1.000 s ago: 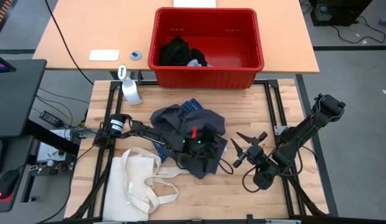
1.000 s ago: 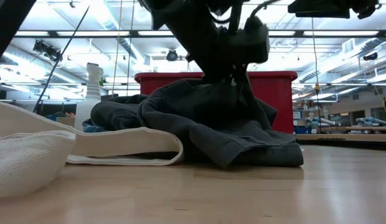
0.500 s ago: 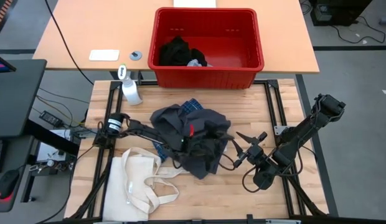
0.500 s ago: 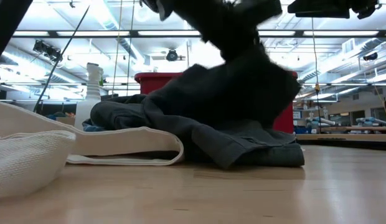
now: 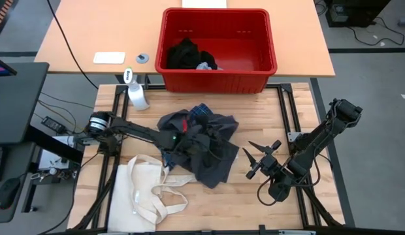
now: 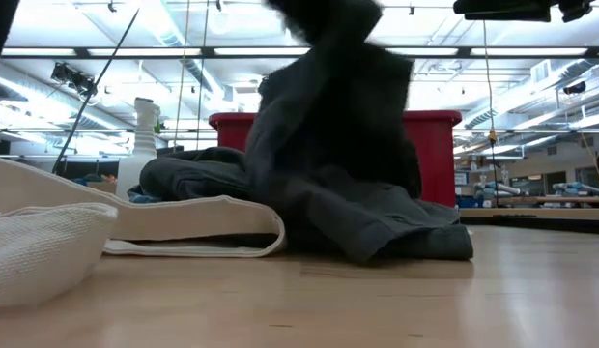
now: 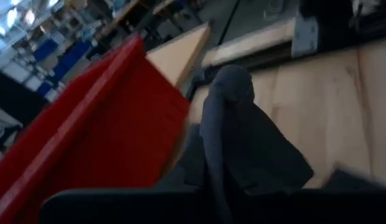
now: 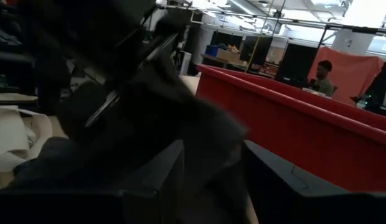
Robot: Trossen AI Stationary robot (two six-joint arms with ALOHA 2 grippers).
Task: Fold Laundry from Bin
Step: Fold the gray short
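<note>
On the pale wooden table (image 5: 281, 209), just in front of the red bin (image 5: 216, 46), a heap of laundry (image 5: 209, 156) is being taken apart so that one garment can be spread and folded. More dark laundry (image 5: 187, 53) waits inside the bin, along its left wall. The left arm reaches across the heap from the near left side; its left gripper (image 5: 189, 141) is pressed together on a dark grey piece (image 6: 328, 145) and lifts it, so the cloth rises in a tall peak that hides most of the bin in the low view. A blue plaid shirt (image 5: 200, 111) shows at the heap's edge nearest the bin, partly buried under the grey cloth, which will likely drag on it as the lift goes on. The right gripper (image 5: 261, 158) hovers to the right of the heap, nearer the front than the bin, fingers spread about halfway and holding nothing, seemingly waiting to take a second corner. A cream tote bag (image 5: 147, 189) lies on the heap's near left side, farthest from the bin, its handles close to the cloth. A white spray bottle (image 5: 136, 93) stands off the bin's front left corner.
</note>
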